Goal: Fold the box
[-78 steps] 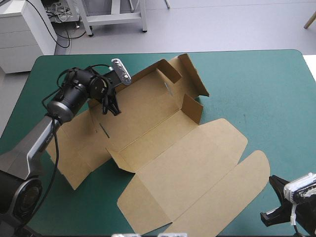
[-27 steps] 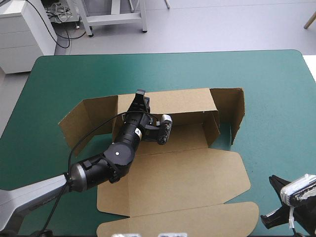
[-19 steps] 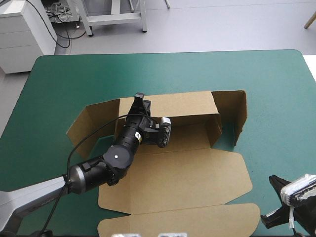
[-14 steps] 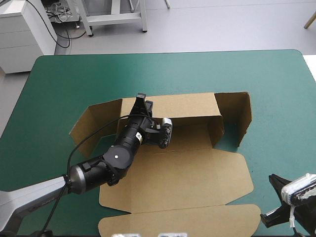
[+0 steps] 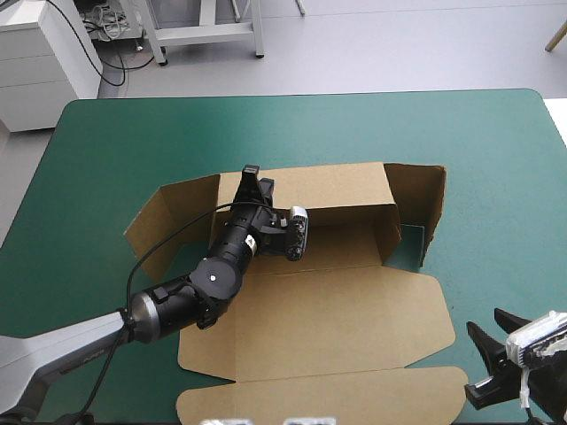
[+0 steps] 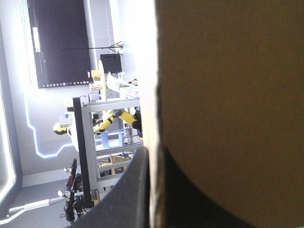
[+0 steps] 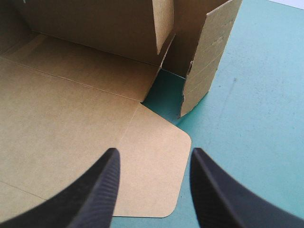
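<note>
The brown box (image 5: 337,310) lies mid-table, its long back wall (image 5: 328,188) raised and the lid (image 5: 328,398) flat toward the near edge. Both end flaps, left (image 5: 173,217) and right (image 5: 427,204), stand up at angles. My left gripper (image 5: 252,184) reaches over the floor of the box and is shut on the back wall's top edge. In the left wrist view the board (image 6: 228,95) runs between the black fingers (image 6: 128,194). My right gripper (image 5: 485,320) hovers open at the near right corner. The lid's rounded corner (image 7: 156,156) lies just ahead of it (image 7: 154,152).
The teal-green cover (image 5: 266,133) shows in a wide band beyond the box and to its right (image 7: 247,104). The table's right edge (image 5: 556,124) and near edge run close to my right gripper.
Earlier the box lay flat and askew with my left gripper at its far left. Now it is squared, back wall up, and has drifted slightly right. My right gripper's fingers have spread apart.
</note>
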